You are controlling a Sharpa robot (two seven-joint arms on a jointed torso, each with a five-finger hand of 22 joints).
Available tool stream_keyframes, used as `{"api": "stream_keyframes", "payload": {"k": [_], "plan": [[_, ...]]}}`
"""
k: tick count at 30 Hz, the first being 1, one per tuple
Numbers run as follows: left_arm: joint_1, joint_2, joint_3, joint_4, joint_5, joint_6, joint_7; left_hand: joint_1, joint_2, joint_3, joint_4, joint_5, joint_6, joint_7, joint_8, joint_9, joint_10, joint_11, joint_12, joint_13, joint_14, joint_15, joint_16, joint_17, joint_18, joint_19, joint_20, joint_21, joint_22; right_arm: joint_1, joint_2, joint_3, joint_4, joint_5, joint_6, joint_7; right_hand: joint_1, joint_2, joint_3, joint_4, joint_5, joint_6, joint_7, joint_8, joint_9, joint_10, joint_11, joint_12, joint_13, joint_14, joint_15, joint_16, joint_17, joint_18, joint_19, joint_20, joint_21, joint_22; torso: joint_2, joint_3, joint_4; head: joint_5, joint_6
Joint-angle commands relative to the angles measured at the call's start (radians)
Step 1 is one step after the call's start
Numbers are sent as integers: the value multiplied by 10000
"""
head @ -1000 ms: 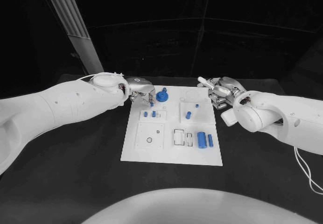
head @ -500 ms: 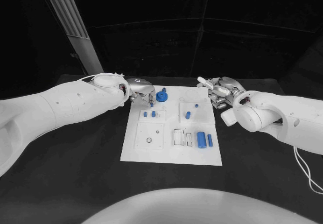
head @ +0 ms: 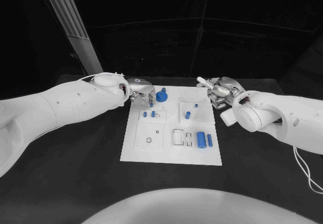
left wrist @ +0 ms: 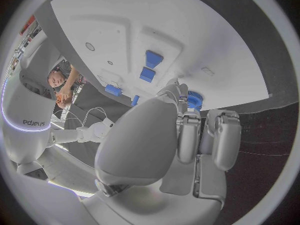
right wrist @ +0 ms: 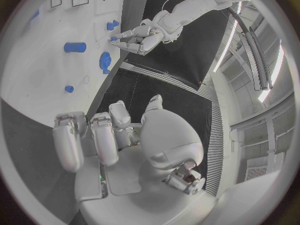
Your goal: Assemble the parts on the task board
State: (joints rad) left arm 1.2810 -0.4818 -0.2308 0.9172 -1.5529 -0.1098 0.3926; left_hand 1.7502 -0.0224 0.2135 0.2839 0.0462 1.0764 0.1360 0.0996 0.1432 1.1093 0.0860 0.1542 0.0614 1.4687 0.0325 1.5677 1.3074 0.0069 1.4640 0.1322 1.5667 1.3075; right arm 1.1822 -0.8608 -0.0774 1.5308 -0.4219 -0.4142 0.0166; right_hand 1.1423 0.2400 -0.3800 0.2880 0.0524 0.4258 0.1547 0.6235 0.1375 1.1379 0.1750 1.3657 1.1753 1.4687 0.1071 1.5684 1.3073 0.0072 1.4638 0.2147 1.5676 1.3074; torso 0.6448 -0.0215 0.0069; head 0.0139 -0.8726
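- Left hand [head: 140,89], upper centre-left of the head view, is beside the blue gear [head: 161,96] at the task board [head: 172,154] far edge.
- Right hand [head: 221,92], upper centre-right, hovers beside the board, fingers curled, holding nothing.

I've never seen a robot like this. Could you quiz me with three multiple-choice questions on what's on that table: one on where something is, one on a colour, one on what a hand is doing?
1. Where is the left hand?
A. at the task board's far left corner
B. on its near edge
C. off the table

2. What colour is the gear-like part by that hand?
A. red
B. blue
C. green

3. What does the right hand hold?
A. a blue part
B. a cable
C. nothing

Answers: 1 A, the head view shows it there. 2 B, plainly blue. 3 C, its fingers show nothing between them.
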Motion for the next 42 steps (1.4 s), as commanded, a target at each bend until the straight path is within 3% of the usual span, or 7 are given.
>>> {"api": "stream_keyframes", "payload": {"k": [1, 15, 30, 34, 36, 39, 42], "plan": [[-32, 7, -28, -15, -39, 357, -108, -54, -207, -19, 33, 55, -89, 90, -105, -70, -57, 99, -80, -10, 1021, 72, 31, 2634, -69, 1068, 55, 41, 2633, 16, 2, 6, 24, -25, 66, 50, 41, 75, -62, 1, -44, -97, 956, 38, -14, -68, 8, 6, -14, 1021, 77, 24, 2635, -72, 1070, 75, 32, 2634, 1, -4, 10, -2, 0], [-35, -2, -28, -36, -40, 290, -241, -351, -713, -228, 50, 57, -725, 285, -371, -286, -502, 287, -349, -2, 1021, 221, 31, 2634, -69, 1068, 168, 41, 2633, 16, 0, 6, 24, -25, 77, 38, 62, 94, -71, 2, -44, -103, 958, 53, -26, -76, 10, 10, -25, 1021, 80, 24, 2635, -72, 1070, 79, 32, 2634, 2, -1, 5, 2, 0], [-37, -163, -28, 18, -40, -1090, -405, -1212, -925, -690, 34, 63, -3241, 409, -335, -784, -953, 369, -265, 34, 1021, 233, 31, 2634, -69, 1068, 280, 41, 2633, 16, -24, 6, 27, -26, 96, -25, 66, 97, -72, 2, -44, -100, 957, 58, -27, -83, 10, 9, -31, 1021, 80, 24, 2635, -72, 1070, 79, 32, 2634, -7, 3, 29, -23, 0], [-35, -297, -27, 33, -41, -1650, -586, -1495, -1190, -860, 73, 65, -3557, 470, -272, -765, -1090, 390, -230, 38, 1021, 241, 31, 2634, -69, 1068, 284, 41, 2633, 16, -37, 5, 15, -135, 84, -10, 104, 100, -67, -12, -42, -87, 956, 72, -29, -177, 10, -32, -113, 1021, 81, 24, 2635, -72, 1070, 81, 32, 2634, -10, -5, 25, -26, 0], [-32, -425, -27, 61, -33, -1934, -661, -1937, -1721, -1008, 93, 137, -3728, 507, -165, -741, -1371, 429, -239, 39, 1021, 266, 31, 2634, 1, 854, 301, -151, 2536, 16, -51, 6, -34, -635, 94, 34, 335, 119, -8, -77, -36, 39, 939, 160, -28, -552, 3, -201, -425, 1021, 80, 24, 2635, -72, 1070, 84, 32, 2634, -19, -8, 25, -41, 0], [-16, -613, -27, 185, 186, -2184, -592, -2276, -1999, -1158, 111, 322, -3916, 517, -5, -719, -1863, 443, -257, 54, 822, 208, -204, 2230, 165, 338, 270, -632, 2304, 17, -90, 7, -88, -1576, 54, 99, 845, 128, 136, -187, -14, 327, 885, 291, -47, -1483, -43, -682, -1218, 1021, 49, 24, 2635, -72, 1070, 69, 32, 2634, -27, -9, 2, -58, 0], [27, -886, -27, 448, 857, -2640, -266, -2564, -2085, -1625, 123, 424, -3952, 556, 265, -678, -2242, 479, -144, 72, 128, 195, -1021, 990, 337, -245, 249, -1208, 2041, 20, -219, 10, -71, -2846, -1, 139, 1582, 102, 336, -358, 154, 694, 791, 343, -116, -3298, -133, -1828, -2941, 1021, -30, 24, 2635, -72, 1070, 8, 32, 2634, -9, -19, 30, -180, 0]]}}
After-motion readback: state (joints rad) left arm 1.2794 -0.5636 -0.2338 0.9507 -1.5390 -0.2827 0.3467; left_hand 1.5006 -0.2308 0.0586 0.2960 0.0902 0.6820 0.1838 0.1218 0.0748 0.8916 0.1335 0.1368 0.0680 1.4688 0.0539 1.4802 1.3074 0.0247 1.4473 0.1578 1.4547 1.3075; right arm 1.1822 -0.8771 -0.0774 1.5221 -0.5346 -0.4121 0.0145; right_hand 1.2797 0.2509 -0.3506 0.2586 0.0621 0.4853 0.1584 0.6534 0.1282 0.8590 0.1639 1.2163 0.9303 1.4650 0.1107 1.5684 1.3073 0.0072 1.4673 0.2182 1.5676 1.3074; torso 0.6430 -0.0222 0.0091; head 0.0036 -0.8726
